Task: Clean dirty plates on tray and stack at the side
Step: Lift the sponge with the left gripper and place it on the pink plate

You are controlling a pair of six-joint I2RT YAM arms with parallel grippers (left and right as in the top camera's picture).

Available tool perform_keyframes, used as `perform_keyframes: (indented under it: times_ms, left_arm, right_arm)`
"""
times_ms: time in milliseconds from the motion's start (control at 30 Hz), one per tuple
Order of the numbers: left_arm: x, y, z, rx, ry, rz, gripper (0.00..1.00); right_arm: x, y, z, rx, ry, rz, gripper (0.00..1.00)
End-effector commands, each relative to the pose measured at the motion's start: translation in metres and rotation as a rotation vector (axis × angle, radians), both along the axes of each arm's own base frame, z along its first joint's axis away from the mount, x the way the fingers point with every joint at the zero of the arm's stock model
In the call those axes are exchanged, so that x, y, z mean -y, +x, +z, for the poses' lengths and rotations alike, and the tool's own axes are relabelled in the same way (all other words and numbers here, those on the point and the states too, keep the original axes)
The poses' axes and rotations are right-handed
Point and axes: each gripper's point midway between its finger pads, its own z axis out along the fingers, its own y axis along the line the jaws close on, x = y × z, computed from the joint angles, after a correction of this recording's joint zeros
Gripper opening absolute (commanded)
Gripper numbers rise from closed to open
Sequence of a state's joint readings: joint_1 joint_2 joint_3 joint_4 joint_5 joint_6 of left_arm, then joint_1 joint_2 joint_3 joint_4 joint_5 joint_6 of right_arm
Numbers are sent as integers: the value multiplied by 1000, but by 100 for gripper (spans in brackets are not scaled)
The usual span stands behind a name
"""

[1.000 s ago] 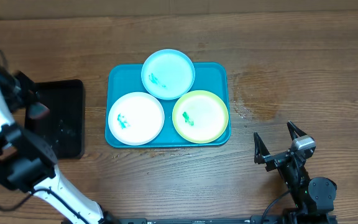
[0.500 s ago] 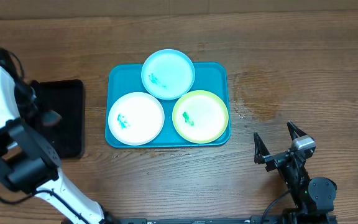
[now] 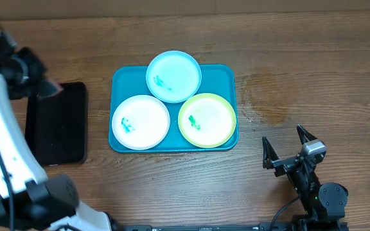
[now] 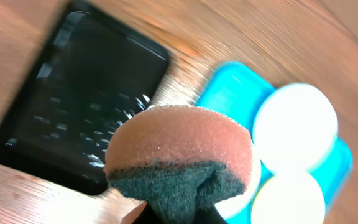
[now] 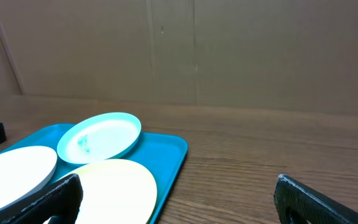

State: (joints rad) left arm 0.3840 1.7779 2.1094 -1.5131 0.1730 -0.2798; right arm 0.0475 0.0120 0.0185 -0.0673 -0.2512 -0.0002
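The teal tray (image 3: 124, 80) holds three plates: pale cyan (image 3: 173, 76) at the back, white (image 3: 140, 122) front left, yellow-green (image 3: 207, 120) front right. Each carries a small green smear. My left gripper (image 3: 47, 88) is shut on an orange sponge with a dark green scrub side (image 4: 179, 155), held above the back right corner of the black tray (image 3: 56, 125), left of the teal tray. My right gripper (image 3: 289, 147) is open and empty near the front right of the table. The right wrist view shows the cyan plate (image 5: 101, 137), white plate (image 5: 11, 171) and yellow-green plate (image 5: 117, 186).
The black tray (image 4: 73, 99) lies left of the teal tray (image 4: 235, 93). A damp stain (image 3: 268, 96) marks the wood to the right of the teal tray. A cardboard wall (image 5: 197, 50) stands behind the table.
My left gripper has risen with the sponge from over the black tray and moved toward the back. The right arm and the plates have not moved.
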Motion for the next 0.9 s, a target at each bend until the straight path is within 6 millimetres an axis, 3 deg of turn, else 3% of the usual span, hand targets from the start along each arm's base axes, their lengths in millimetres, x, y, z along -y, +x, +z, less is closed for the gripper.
perform_keyframes:
  times_ms: [0,133,267,533,700,800,867]
  left_arm:
    - [57,3,-16,-71,-24,-214,4]
    - [112,4,-59,-186,-37,-411,4]
    - [161,8,-124,-287,-56,-512,4]
    - [209,-1,-239,-460,-85,-508,4]
    - [219,-10,-268,-540,-82,-537,4]
    - [216,-8,-265,-531,-83,-538,5]
    - [212,-3,-257,-511,-82,-538,13]
  right_arm:
    - [0,0,-2,5,0,-3,100]
    - [0,0,-2,4,0,-3,100]
    - [0,0,-2,4,0,-3,100]
    - [0,0,-2,4,0,-3,100]
    - [0,0,-2,4,0,-3,100]
    - [0,0,-2,5,0,-3,100]
    - [0,0,-2,5,0,-3,100]
